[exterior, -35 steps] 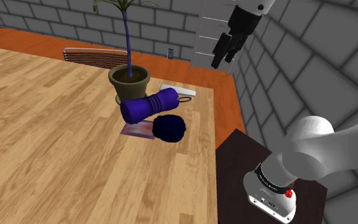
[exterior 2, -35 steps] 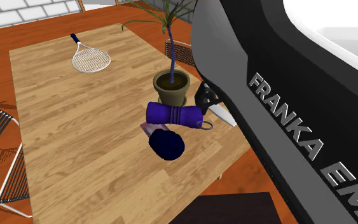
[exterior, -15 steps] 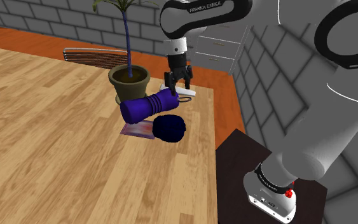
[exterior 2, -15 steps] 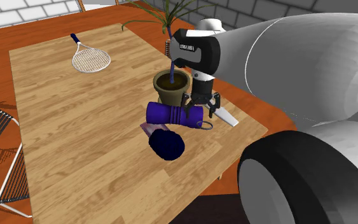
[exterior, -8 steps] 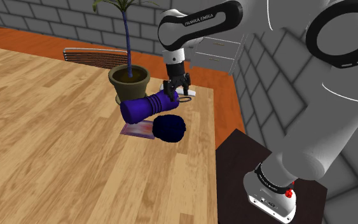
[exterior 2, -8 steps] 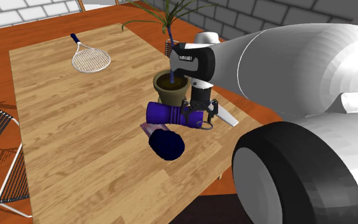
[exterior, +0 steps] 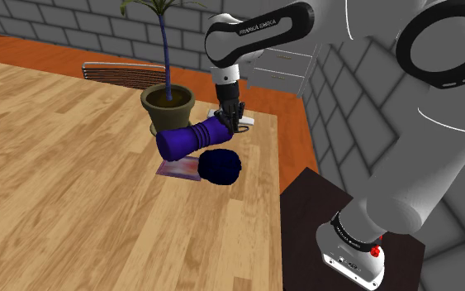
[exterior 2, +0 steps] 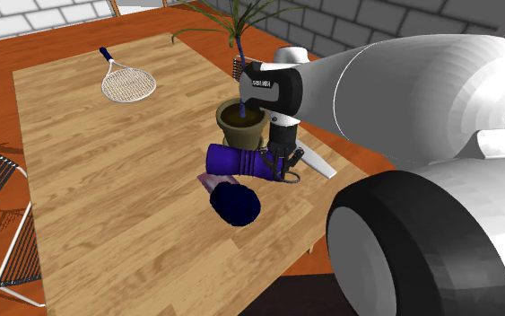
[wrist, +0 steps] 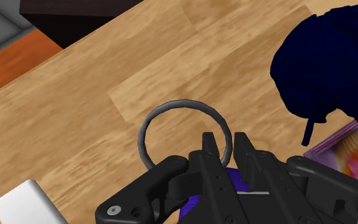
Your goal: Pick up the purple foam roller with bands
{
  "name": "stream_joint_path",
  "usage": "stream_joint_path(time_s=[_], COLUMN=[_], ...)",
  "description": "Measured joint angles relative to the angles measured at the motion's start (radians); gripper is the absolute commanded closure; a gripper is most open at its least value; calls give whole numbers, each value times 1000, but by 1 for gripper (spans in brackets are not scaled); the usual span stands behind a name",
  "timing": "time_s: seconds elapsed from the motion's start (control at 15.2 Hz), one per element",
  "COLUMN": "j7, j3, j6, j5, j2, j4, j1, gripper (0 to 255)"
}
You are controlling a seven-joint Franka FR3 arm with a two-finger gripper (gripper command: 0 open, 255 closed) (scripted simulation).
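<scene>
The purple foam roller (exterior: 191, 138) with darker bands lies on its side on the wooden table (exterior: 73, 190), between a plant pot and a dark blue round object. My gripper (exterior: 232, 124) stands upright over the roller's end nearest the table's edge, also seen in the second exterior view as gripper (exterior 2: 280, 166) on roller (exterior 2: 237, 161). In the wrist view the gripper (wrist: 227, 147) has its fingers drawn close about the rim of a grey ring at the roller's end.
A potted plant (exterior: 168, 101) stands right behind the roller. The dark blue round object (exterior: 220, 166) rests on a pink-purple book (exterior: 175, 169) in front of it. A white flat item (exterior 2: 317, 164) lies near the table's edge, a racket (exterior 2: 126, 83) at the far end.
The arm swung in from high up and came down onto the roller's end. In the last half second the fingers went from apart to drawn together there.
</scene>
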Motion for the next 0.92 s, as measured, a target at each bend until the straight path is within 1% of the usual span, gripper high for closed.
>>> stream_joint_path(time_s=[0.26, 0.92], j7=[-1, 6], j3=[-1, -1], j6=[-5, -124], j5=[-1, 1], j2=[0, -38], j4=[5, 85], j1=[-1, -2], gripper=[255, 255])
